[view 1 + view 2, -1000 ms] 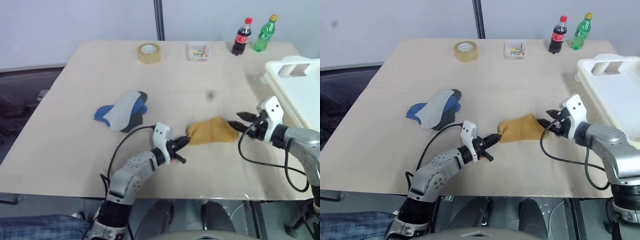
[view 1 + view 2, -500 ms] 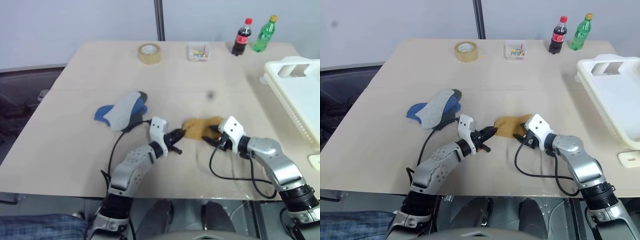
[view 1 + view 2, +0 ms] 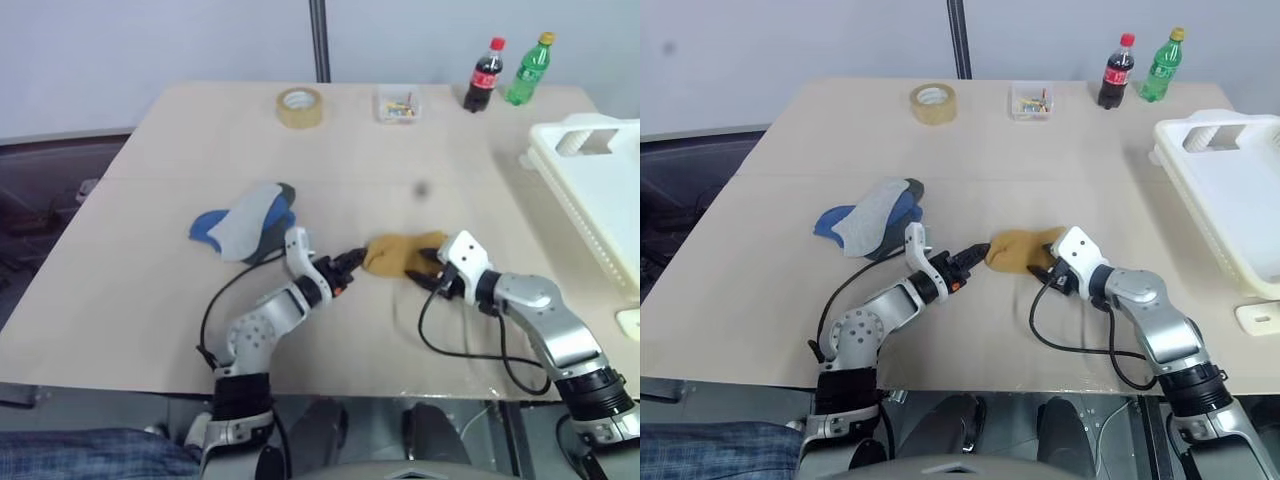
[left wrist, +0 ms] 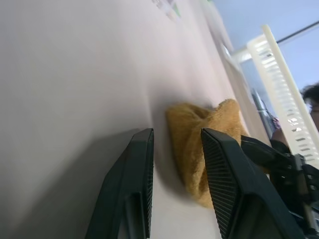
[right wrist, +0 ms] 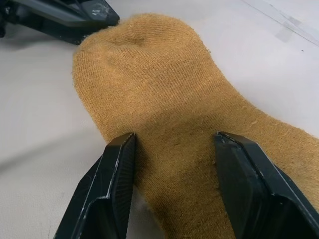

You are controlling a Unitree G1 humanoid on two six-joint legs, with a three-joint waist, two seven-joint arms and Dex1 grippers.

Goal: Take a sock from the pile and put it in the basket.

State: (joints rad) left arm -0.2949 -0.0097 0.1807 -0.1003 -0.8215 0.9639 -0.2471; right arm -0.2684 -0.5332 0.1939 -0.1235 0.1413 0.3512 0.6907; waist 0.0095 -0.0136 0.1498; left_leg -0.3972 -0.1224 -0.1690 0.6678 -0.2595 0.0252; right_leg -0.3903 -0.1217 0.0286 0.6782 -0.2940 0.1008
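A mustard-yellow sock [image 3: 398, 254] lies flat on the table between my two grippers. My left gripper [image 3: 350, 262] is open at the sock's left end, its fingertips [image 4: 143, 137] just short of the cloth. My right gripper [image 3: 424, 271] is open at the right end; its fingers [image 5: 118, 164] rest over the sock [image 5: 164, 99], one on each side. The pile [image 3: 245, 222], blue and light-grey socks, sits to the left, behind my left arm. The white ribbed basket [image 3: 600, 190] stands at the table's right edge.
Along the far edge stand a tape roll [image 3: 298, 105], a small clear box of coloured bits [image 3: 397, 104], a cola bottle [image 3: 485, 73] and a green bottle [image 3: 528, 67]. A small white piece [image 3: 630, 322] lies at the near right edge.
My left gripper opened and let go of the sock's left end, and its wrist rolled. My right gripper came down and to the left onto the sock, which now lies shorter and further left.
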